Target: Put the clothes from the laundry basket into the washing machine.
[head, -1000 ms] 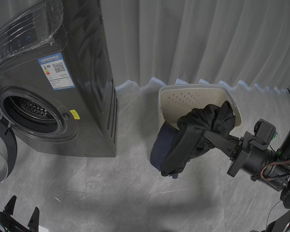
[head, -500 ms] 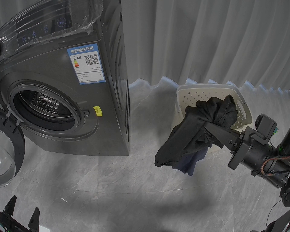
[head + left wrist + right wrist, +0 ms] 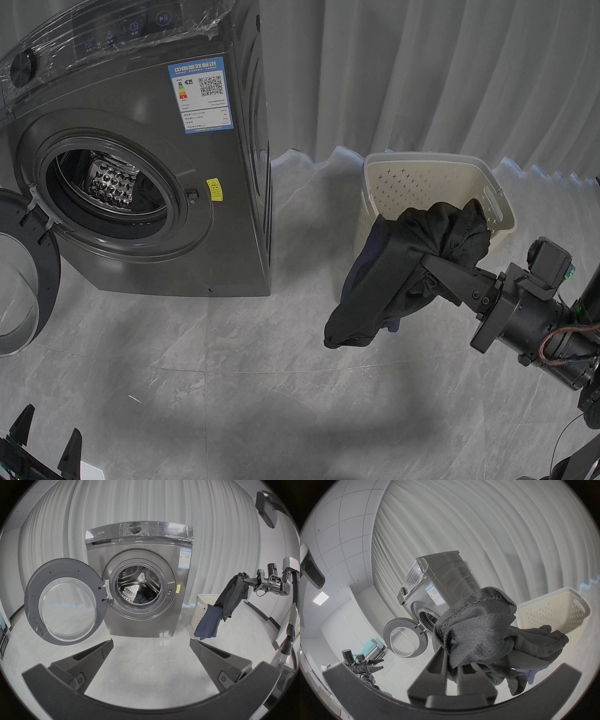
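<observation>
1. My right gripper (image 3: 432, 264) has its two black fingers pressed together on a bunched black fabric garment (image 3: 400, 275). A navy blue cloth (image 3: 210, 622) hangs with it in the same bundle.
2. My left gripper (image 3: 150, 642) is held well above the grey tiled floor (image 3: 250, 375). Its fingers are spread apart and hold nothing.
3. What has changed: over the last second the whole head view has slid, so the camera has moved. The dark grey front-loading washing machine (image 3: 237, 206) now faces me more squarely, with more of its round drum opening (image 3: 112, 187) in view.
4. A second ago the navy cloth drooped low against the front of the cream perforated plastic laundry basket (image 3: 431, 159). Now the bundle hangs in the air, in front of the basket as the head camera sees it.
5. My reading is that the pick is done and the carry to the machine is under way. The round glass-centred door (image 3: 19, 281) stands swung wide, so the opening is free to load.
6. Through the opening, a dark shape (image 3: 142, 597) lies low in the drum, probably a garment.
7. Long axis: the bundle is longer than it is wide and runs down from my pinch point. In the left wrist view it hangs near upright, leaning slightly toward the machine.
8. The gathered end is at my fingers. The loose navy end points at the floor, well apart from the drum.
</observation>
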Available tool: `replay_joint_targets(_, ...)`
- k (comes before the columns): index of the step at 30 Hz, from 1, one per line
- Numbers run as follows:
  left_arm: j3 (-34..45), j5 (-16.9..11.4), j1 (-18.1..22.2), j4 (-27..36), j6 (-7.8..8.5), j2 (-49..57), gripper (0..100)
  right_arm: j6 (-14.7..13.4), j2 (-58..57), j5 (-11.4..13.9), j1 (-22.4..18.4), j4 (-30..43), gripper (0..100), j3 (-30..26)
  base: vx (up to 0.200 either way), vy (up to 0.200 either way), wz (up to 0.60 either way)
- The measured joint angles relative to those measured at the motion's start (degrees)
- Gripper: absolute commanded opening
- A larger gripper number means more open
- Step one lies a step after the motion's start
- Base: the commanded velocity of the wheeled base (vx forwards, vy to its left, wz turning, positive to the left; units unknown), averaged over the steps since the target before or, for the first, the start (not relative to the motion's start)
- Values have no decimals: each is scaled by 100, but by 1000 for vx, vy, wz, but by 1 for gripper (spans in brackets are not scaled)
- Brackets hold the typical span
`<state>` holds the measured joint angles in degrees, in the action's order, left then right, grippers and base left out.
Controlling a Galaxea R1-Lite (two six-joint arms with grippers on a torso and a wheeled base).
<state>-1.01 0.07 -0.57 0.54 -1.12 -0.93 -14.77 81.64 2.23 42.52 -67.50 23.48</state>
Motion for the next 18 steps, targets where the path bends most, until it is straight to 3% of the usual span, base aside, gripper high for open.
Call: replay_joint_targets(18, 0, 0, -6, -2, 0, 0, 100, 2, 0, -5, -10, -11, 0, 24, 0, 200, 0)
